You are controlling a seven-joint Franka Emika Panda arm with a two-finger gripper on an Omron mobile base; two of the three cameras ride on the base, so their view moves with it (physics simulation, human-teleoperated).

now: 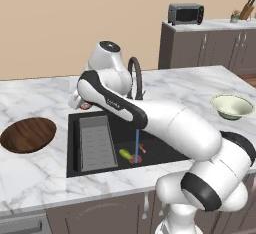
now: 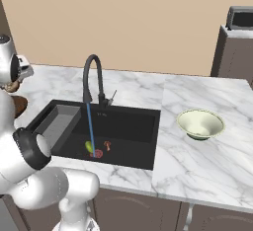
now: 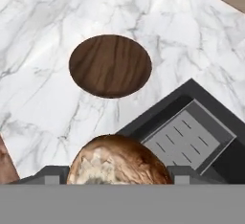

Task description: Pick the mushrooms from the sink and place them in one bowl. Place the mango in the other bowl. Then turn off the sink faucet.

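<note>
mushroom (image 3: 118, 161) between the jaws

We see a white veined marble counter (image 1: 45, 98), polished; a dark wooden bowl (image 3: 110, 65) with plain grain; a matt black sink (image 2: 133, 126); a glossy cream-green bowl (image 2: 200, 124); a rough, mottled brown mushroom (image 3: 117, 161).

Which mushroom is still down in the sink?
The reddish-brown mushroom with the short stem, lying by the mango. The round tan mushroom is up between the jaws.

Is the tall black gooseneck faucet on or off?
On. A blue stream of water runs from the tall black gooseneck faucet spout down into the matte black sink basin.
</note>
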